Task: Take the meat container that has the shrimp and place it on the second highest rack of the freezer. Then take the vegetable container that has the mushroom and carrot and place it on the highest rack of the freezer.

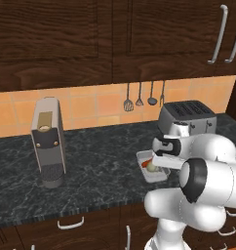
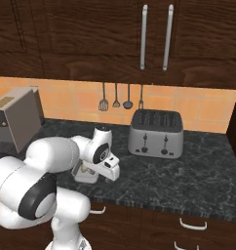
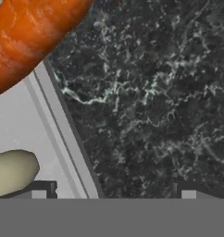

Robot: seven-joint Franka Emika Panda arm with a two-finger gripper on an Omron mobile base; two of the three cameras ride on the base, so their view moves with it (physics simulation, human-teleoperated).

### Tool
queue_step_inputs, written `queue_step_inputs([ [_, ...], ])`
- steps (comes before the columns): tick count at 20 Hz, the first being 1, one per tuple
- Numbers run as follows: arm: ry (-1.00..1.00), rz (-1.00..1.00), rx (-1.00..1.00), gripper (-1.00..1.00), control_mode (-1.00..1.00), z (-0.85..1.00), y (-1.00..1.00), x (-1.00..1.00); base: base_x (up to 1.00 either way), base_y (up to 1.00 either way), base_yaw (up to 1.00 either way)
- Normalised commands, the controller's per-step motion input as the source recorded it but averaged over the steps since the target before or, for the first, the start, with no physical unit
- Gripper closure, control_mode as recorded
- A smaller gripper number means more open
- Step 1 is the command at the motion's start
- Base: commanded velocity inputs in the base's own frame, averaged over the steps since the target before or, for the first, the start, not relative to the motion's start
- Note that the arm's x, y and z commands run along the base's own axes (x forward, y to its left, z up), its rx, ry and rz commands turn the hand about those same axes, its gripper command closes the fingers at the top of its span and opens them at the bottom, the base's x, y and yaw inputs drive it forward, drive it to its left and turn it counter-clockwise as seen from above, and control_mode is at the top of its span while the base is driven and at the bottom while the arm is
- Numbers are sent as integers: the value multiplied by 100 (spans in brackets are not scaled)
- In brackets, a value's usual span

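The gripper [image 3: 114, 193], jaws spread, straddles the vegetable container's rim [image 3: 67, 134] near the counter's [image 1: 90, 166] front edge; carrot [image 3: 30, 32] and mushroom [image 3: 12, 171] lie inside.

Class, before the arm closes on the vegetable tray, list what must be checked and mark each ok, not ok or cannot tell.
1. Gripper open: ok.
2. Tray wall lies between the fingertips: ok.
3. Carrot and mushroom inside the tray: ok.
4. Mushroom clear of the near fingertip: cannot tell, very close.
5. Toaster apart from the tray: ok.
6. Fingers low enough to grip: cannot tell.
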Motion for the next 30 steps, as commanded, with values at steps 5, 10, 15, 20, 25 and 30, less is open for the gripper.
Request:
queue_step_inputs([
  [5, 0, -1, 0, -100, -100, 0, -7, -28, 0, 0, 0],
  [10, 0, 0, 0, -100, -100, 0, 10, -32, 0, 0, 0],
  [15, 0, 0, 0, -100, -100, -17, 0, -4, 0, 0, 0],
  [20, 0, 0, 0, -100, -100, -5, 0, 2, 0, 0, 0],
  [25, 1, 0, 0, -100, -100, -22, 0, 0, 0, 0, 0],
  [30, 1, 0, 0, 100, -100, -51, 0, 0, 0, 0, 0],
])
